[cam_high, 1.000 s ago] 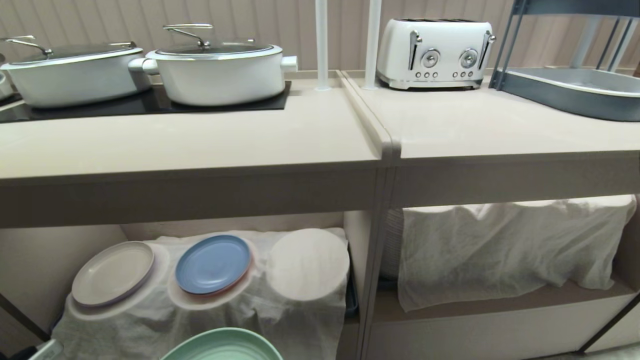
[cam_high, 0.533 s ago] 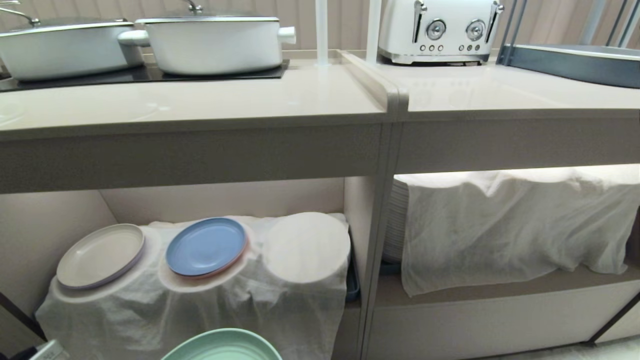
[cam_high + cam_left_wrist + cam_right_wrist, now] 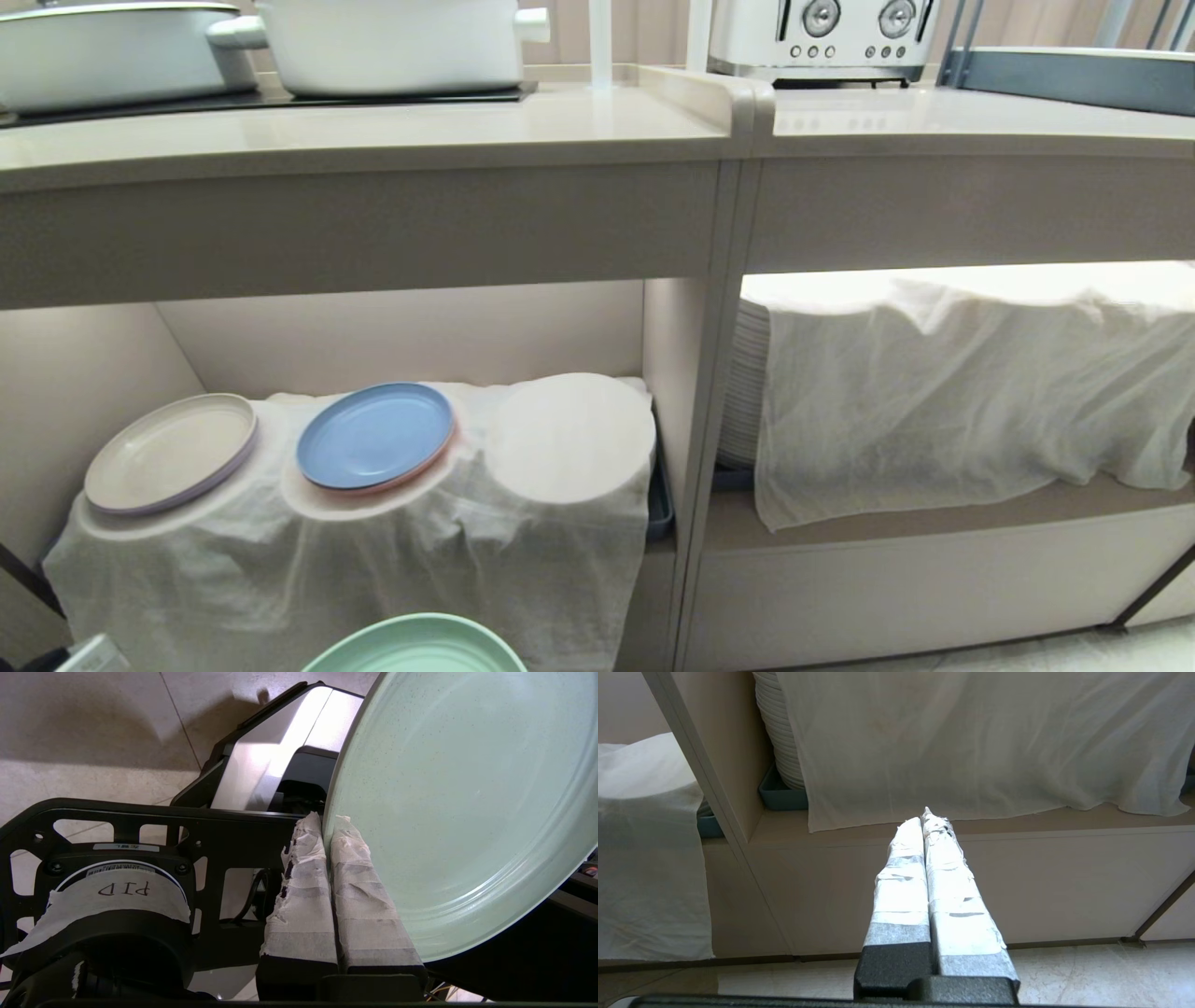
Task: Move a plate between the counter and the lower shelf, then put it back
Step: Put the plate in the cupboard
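Left tool: taped fingers pressed together on the near rim of the plate, clamped edge-on; low in front of the robot.
Plate: mint green, held clear of everything; in the head view only its far edge shows at the bottom, in front of the draped cloth.
Right tool: fingers together, holding nothing, parked facing the right-hand compartment.
Lower shelf: left compartment, cloth over three round mounds; a cream plate on the left mound, a blue plate on the middle one, the right mound bare.
Surface: above, with two white pots on its black panel; a toaster on the adjoining slab.
Change: over the last second the whole head view has dropped, so the surface now sits near the top and the shelf fills the middle; the plate stays at the same spot at the bottom edge, so the robot has bent down with it.
Meaning: the plate is off the surface and being brought to shelf height; probably the bare right mound is the landing place. Placing and the return trip are not yet done.
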Robot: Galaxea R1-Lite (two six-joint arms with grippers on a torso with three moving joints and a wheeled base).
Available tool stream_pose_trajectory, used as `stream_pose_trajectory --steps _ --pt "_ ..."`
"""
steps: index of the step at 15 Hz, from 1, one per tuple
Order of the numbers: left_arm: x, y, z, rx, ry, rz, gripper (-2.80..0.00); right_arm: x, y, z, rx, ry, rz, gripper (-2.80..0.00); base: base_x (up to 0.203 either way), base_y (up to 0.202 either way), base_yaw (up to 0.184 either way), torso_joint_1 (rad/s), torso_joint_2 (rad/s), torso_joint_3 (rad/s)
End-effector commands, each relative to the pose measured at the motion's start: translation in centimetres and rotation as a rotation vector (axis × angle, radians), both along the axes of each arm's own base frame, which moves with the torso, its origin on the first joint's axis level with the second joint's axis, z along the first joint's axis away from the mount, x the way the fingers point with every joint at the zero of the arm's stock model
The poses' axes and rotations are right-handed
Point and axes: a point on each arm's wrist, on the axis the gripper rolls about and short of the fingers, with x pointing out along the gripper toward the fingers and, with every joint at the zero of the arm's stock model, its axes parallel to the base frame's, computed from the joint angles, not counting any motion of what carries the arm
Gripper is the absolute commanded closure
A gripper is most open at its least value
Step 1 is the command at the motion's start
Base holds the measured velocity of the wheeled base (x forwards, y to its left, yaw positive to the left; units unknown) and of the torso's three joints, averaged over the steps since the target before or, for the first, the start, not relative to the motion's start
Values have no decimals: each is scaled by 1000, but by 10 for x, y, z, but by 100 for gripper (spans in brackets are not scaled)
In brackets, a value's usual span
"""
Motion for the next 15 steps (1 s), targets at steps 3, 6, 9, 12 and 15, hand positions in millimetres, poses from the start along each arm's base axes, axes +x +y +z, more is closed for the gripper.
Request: stream_pose_trajectory --steps 3,6,9,12,15 --pt "-1 1 -2 2 7 5 0 0 0 0 0 0 0 0 0 0 0 0 0 0" --pt "-1 1 -1 2 5 6 0 0 0 0 0 0 0 0 0 0 0 0 0 0" --pt "1 -1 0 -3 -2 6 0 0 0 0 0 0 0 0 0 0 0 0 0 0" --pt "4 -2 1 -1 2 8 0 0 0 0 0 0 0 0 0 0 0 0 0 0" --pt "9 -6 1 5 7 12 0 0 0 0 0 0 0 0 0 0 0 0 0 0"
